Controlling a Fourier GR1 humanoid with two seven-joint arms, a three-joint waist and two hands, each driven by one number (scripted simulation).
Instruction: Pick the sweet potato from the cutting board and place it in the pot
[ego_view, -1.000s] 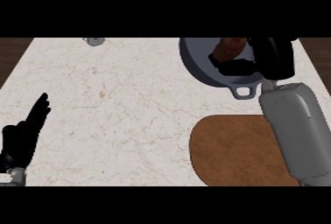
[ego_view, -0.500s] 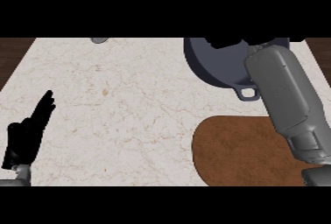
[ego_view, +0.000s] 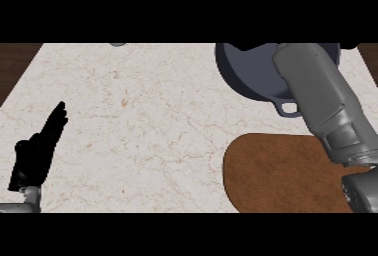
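Left hand (ego_view: 38, 150), forearm (ego_view: 319, 100) over pot (ego_view: 251, 70)

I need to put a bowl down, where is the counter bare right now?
Bare marble counter lies between the resting left hand and the pot and cutting board. The right side is crowded: the right forearm crosses pot and board.

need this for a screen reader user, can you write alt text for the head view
The robot's right forearm reaches over a grey pot at the counter's far right, its hand out of view. A brown cutting board lies nearer, with no sweet potato showing on it. The left hand rests open at the left edge.
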